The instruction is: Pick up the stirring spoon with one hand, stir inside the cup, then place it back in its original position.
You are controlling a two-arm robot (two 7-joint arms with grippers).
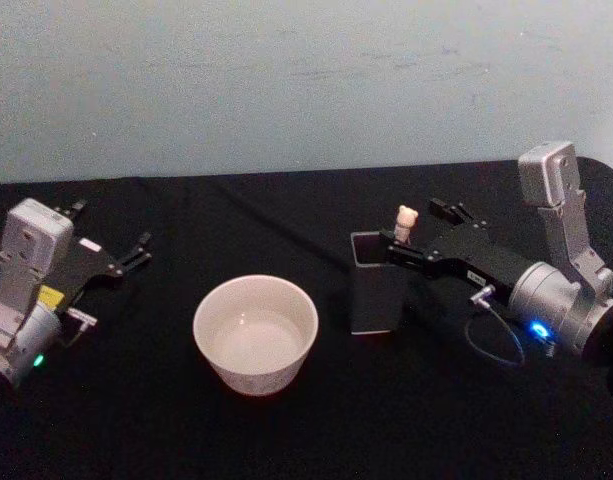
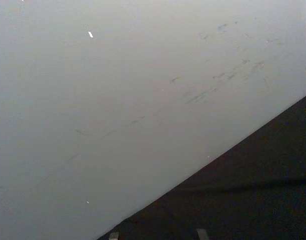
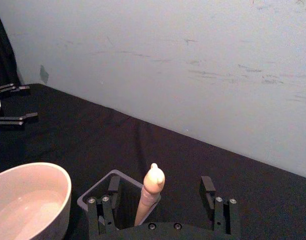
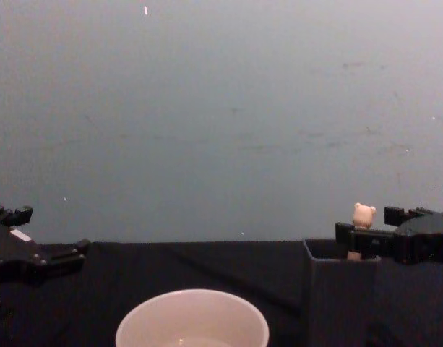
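Pickup of the spoon is the step in hand, as I judge it, and the grasp is not yet made. Right of centre in the head view, the slim stirring spoon with a pale peach handle and tiny bear-head top [image 1: 406, 222] stands upright in the dark grey square holder [image 1: 376, 300]. Its metal bowl is hidden inside. The right gripper [image 1: 421, 232] reaches in from the right edge of that frame and brackets the handle just under the bear head. Its jaws are open, one on each side of the handle. In the right wrist view the handle stands nearer one jaw than the other, with a gap showing on both sides.

The wide round cream-white cup [image 1: 251, 378] sits on the black table [image 1: 136, 420] at lower centre of the head view, just left of the holder and apart from it. I cannot tell whether it holds any liquid. The left gripper [image 1: 136, 255] rests at the left edge, jaws open, well apart from the cup and idle.

The next move calls for closing the jaws squarely on the handle. The spoon should then be lifted straight up until its bowl clears the holder's rim, and only after that carried left over the cup. Because the handle sits off-centre between the jaws, closing may tilt the spoon or nudge the holder.
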